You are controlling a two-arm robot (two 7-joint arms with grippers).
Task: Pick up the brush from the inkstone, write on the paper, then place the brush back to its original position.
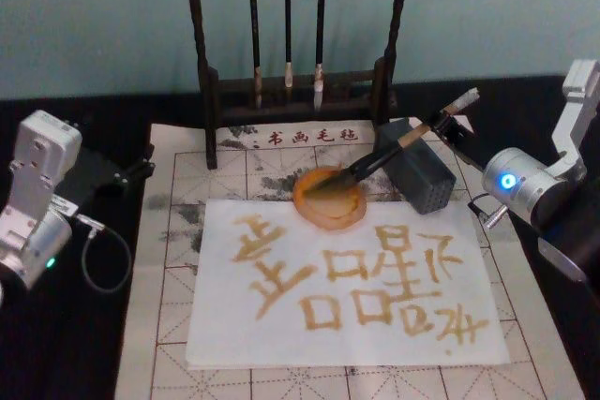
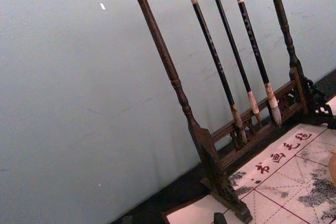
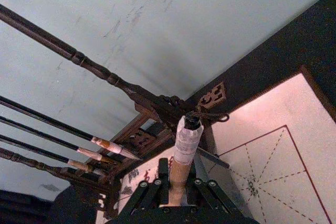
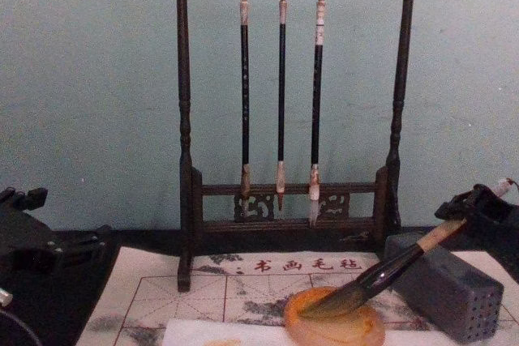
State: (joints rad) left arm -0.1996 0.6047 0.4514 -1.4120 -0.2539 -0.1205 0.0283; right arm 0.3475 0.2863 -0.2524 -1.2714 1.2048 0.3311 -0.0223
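The brush (image 1: pixel 394 149) slants with its dark bristles down in the orange inkstone (image 1: pixel 307 205) and its tan handle rising to the right over a grey block. My right gripper (image 1: pixel 448 126) is shut on the upper handle, just below the whitish end cap (image 3: pixel 185 139). From the chest the brush (image 4: pixel 397 265) runs from the inkstone (image 4: pixel 332 331) up into the right gripper (image 4: pixel 474 212). The white paper (image 1: pixel 234 325) lies in front of the inkstone, covered with orange-brown characters. My left gripper (image 1: pixel 127 173) rests parked at the table's left, away from the paper.
A grey rectangular block with small holes (image 1: pixel 422 180) stands right of the inkstone, under the brush handle. A dark wooden rack (image 4: pixel 284 200) at the back holds three thin hanging brushes (image 4: pixel 280 95). A gridded felt mat (image 1: pixel 178 231) lies under the paper.
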